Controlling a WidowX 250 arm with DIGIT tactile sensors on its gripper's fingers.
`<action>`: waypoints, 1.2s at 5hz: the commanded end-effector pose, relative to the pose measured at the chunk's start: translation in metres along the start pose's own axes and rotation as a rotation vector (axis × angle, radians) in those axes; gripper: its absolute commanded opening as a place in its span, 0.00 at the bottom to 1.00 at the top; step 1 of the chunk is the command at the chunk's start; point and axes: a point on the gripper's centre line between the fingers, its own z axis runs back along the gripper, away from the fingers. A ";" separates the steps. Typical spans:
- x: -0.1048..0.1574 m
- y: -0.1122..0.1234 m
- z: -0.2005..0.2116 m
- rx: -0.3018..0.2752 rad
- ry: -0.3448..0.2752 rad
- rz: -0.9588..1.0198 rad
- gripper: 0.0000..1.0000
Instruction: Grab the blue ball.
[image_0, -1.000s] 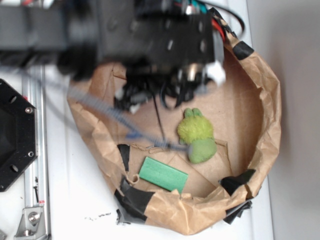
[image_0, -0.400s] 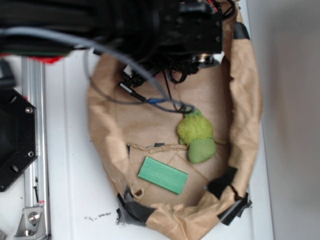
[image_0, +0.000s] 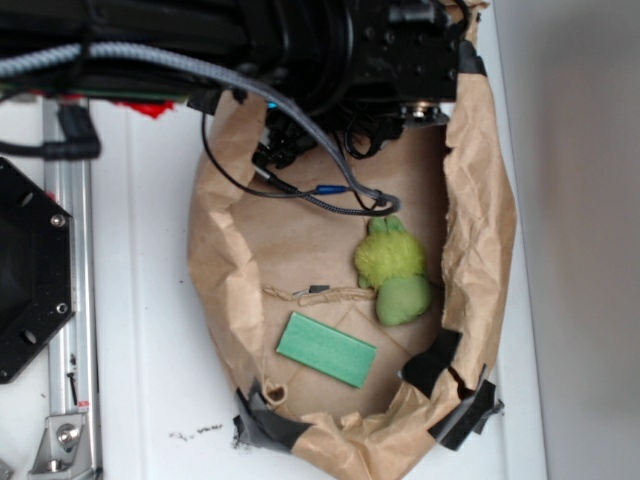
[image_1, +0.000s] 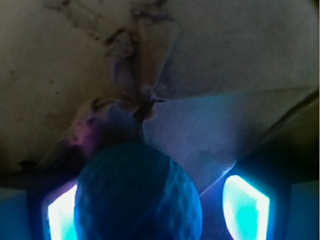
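Closest to us in the wrist view, the blue ball (image_1: 137, 192) sits low between the two glowing pads (image_1: 246, 207) of the gripper (image_1: 152, 210). The left pad seems to touch the ball; a visible gap remains on the right, so we read the jaws as spread around the ball and not yet clamped. Behind it lies creased brown paper.

From the exterior view, the ball itself is hidden under the arm (image_0: 300, 50), which covers the upper end of the paper-lined nest (image_0: 480, 220). Compared with a second ago, the arm has shifted upward in the frame, and the paper wall on the right has been drawn inward, narrowing the nest. We judge that the gripper has settled onto the ball and that closing is what remains.

Further off, the green plush toy (image_0: 392, 270) and the flat green block (image_0: 326, 349) lie undisturbed in the same spots, well apart from the gripper.
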 end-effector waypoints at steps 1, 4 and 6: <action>0.000 0.004 0.010 0.041 -0.031 0.053 0.00; 0.005 -0.023 0.158 -0.023 -0.361 0.195 0.00; 0.016 -0.033 0.220 -0.113 -0.367 0.342 0.00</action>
